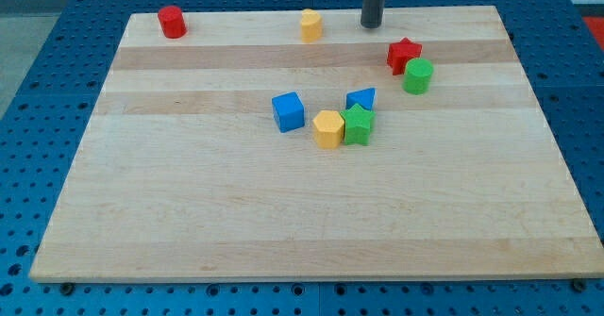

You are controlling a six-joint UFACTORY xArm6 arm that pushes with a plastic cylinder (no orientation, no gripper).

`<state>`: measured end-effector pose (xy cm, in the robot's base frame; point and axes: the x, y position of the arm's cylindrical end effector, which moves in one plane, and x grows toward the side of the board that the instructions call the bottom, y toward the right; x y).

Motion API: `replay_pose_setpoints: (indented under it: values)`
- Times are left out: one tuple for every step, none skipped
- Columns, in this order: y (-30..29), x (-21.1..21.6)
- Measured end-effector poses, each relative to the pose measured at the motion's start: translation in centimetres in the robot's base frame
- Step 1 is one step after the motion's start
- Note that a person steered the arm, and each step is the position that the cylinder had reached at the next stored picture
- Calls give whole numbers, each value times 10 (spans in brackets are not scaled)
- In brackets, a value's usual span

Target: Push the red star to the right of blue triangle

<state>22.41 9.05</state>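
A pale wooden board (311,212), the working surface, lies on a blue perforated bench (57,90) and fills most of the frame. At the view's top, right of centre, the straight dark rod that serves as the tool comes down to the board's far edge, my tip (371,25) resting there; the tool has no parts that open or close and touches no block.

Below and to the view's right of my tip, well apart from it, sits the red star-shaped block (403,55), with the green cylinder block (418,75) touching it or just beside it at its lower right. The blue triangular block (360,99) lies further toward the view's bottom and left of the star, close behind the green star-shaped block (359,125), which touches the yellow hexagonal block (328,128) on its left. The blue cube (289,111) stands just left of that cluster.

Near the top edge, a small yellow block (310,24) sits to the left of my tip, and a red cylinder (172,22) stands at the top left corner.
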Motion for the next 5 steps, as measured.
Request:
replay_pose_setpoints:
  values:
    - [0, -2]
    - [19, -2]
    - [42, -2]
    - [57, -2]
    - [66, 7]
